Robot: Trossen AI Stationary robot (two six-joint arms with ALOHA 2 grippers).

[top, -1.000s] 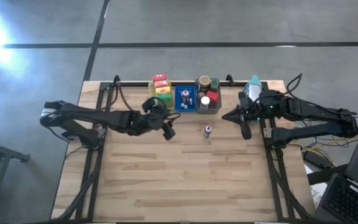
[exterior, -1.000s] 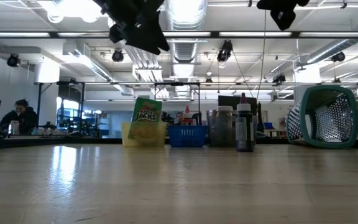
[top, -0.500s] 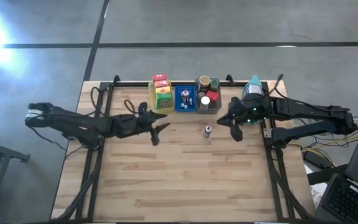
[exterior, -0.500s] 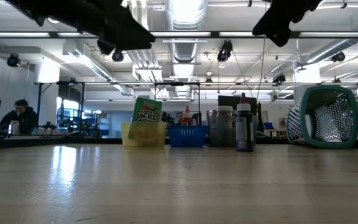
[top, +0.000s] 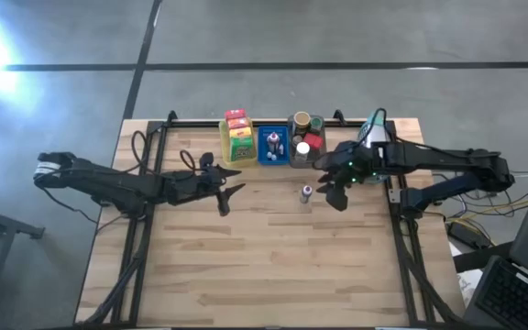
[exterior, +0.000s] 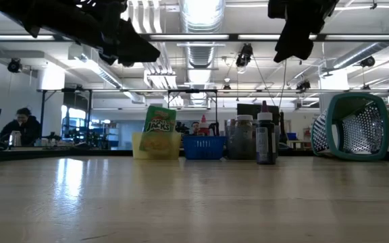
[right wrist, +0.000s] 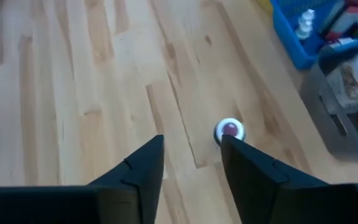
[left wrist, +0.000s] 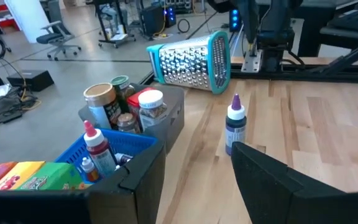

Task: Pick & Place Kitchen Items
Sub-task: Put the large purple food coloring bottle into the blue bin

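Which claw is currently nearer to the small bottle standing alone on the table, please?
The right claw, open, hovers just beside the small bottle; the left claw sits farther off on its opposite side.

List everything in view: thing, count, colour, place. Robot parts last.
dropper bottle: 1, dark with white-and-purple cap, upright alone on the table in front of the grey tray
snack boxes: several, red, orange, yellow and green, in the yellow tray at the far edge
small bottles: a few, white and red-capped, in the blue tray
jars: several, brown, white, red and green lids, in the grey tray
grater: 1, teal frame with metal mesh, lying on its side at the far right corner
table: 1, light wood
person: 1, seated far in the room behind
left tool: open, empty, left of the dropper bottle
right tool: open, above the dropper bottle's right side
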